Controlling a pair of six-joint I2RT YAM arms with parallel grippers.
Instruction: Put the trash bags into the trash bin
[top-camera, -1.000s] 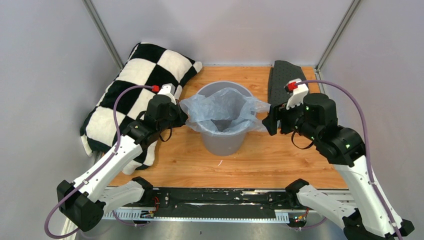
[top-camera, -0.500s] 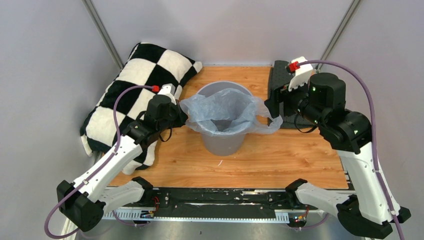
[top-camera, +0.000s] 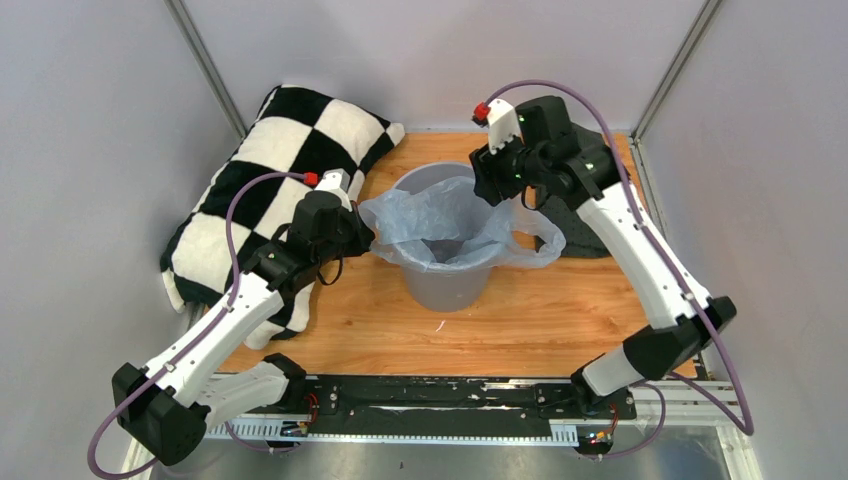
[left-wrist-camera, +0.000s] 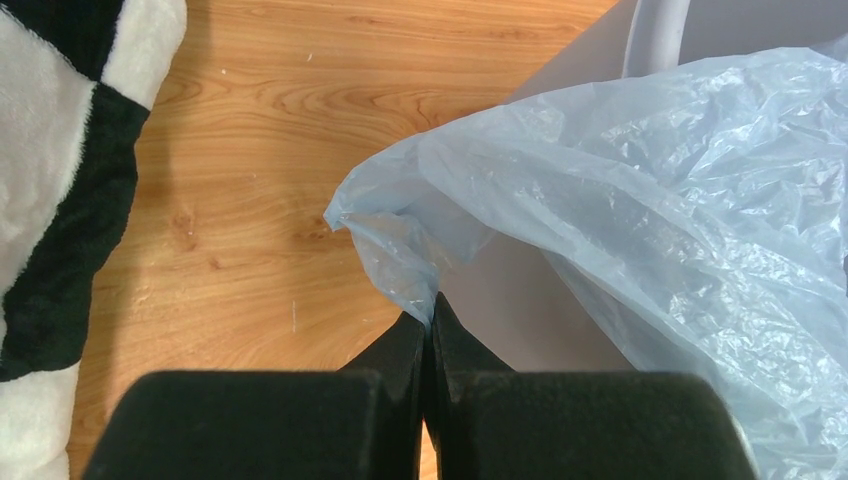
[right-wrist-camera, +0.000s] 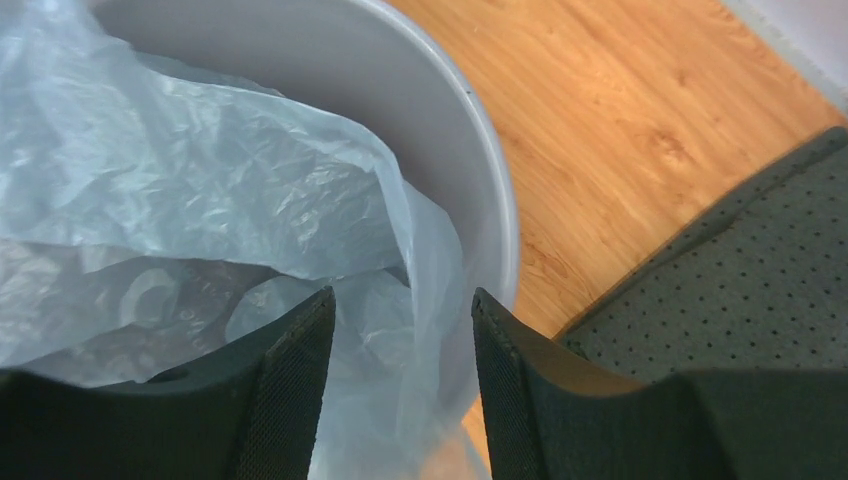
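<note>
The light grey round trash bin (top-camera: 446, 283) stands mid-table. The pale blue trash bag (top-camera: 440, 215) lies draped in its mouth and over the rim, one handle loop (top-camera: 540, 243) hanging loose on the right. My left gripper (top-camera: 364, 232) is shut on the bag's left edge (left-wrist-camera: 395, 255), outside the bin wall (left-wrist-camera: 530, 310). My right gripper (top-camera: 487, 185) is open above the bin's far right rim (right-wrist-camera: 495, 190), its jaws either side of a bag fold (right-wrist-camera: 420, 270), not closed on it.
A black-and-white checkered pillow (top-camera: 270, 170) lies at the left. A dark grey dotted cloth (top-camera: 585, 215) lies at the back right, also in the right wrist view (right-wrist-camera: 740, 290). Grey walls enclose the table.
My right gripper let go of the bag's right handle, which dropped over the rim. It swung back and left to the bin's far right rim. The left arm stayed put.
</note>
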